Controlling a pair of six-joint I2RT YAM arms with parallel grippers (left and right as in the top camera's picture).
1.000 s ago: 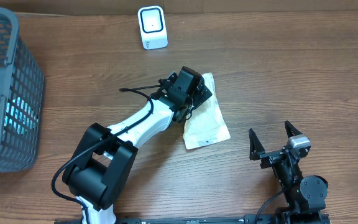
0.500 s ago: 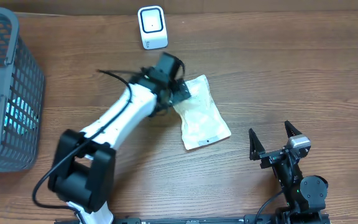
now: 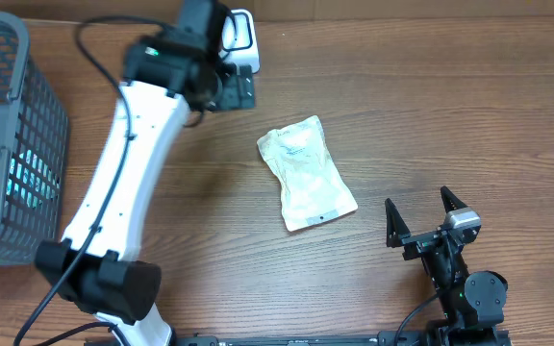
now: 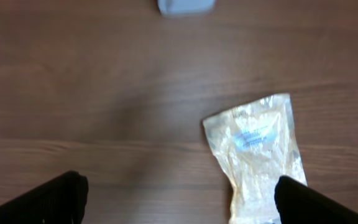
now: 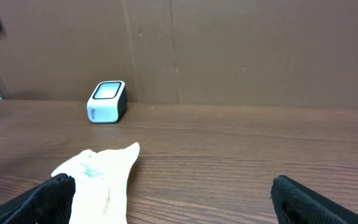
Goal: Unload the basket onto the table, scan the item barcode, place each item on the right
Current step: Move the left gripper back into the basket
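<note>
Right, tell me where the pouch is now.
Overhead view: the clear plastic pouch lies flat on the wooden table near the centre, below and right of the white barcode scanner at the far edge.

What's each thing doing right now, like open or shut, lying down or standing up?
Left claw, open, holding nothing.
Right claw, open, holding nothing.
Pouch, lying flat on the table, not held.
Scanner, standing upright.
Basket, upright, not empty.
</note>
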